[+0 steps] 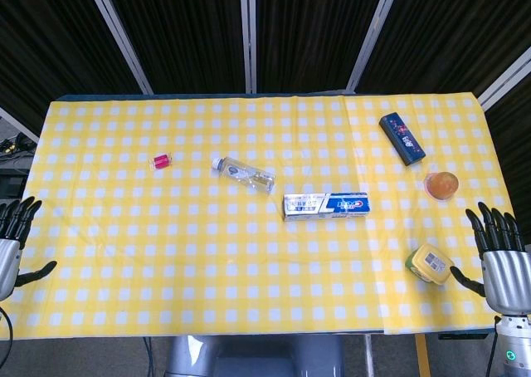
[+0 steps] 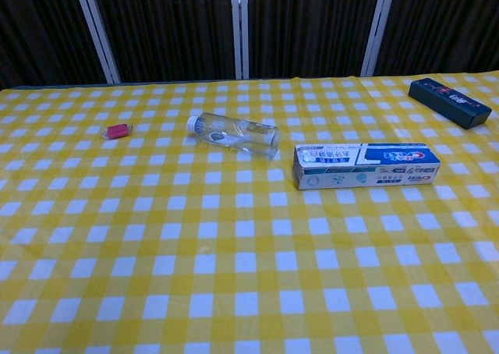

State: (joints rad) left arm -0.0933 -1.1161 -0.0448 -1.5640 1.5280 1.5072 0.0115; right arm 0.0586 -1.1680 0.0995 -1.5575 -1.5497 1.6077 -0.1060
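Note:
A white and blue toothpaste box (image 1: 325, 204) (image 2: 366, 165) lies flat near the middle of the yellow checked table (image 1: 166, 261). To its left a clear plastic bottle (image 1: 243, 174) (image 2: 233, 133) lies on its side. Further left sits a small red item (image 1: 160, 162) (image 2: 118, 130). A dark blue box (image 1: 402, 139) (image 2: 450, 102) lies at the far right. My left hand (image 1: 15, 240) hangs open off the table's left edge. My right hand (image 1: 500, 257) is open at the right edge, beside a yellow tub (image 1: 429, 263). Neither hand shows in the chest view.
A small round cup with orange contents (image 1: 441, 185) stands between the dark blue box and the yellow tub. Dark curtains with metal posts (image 1: 246, 28) back the table.

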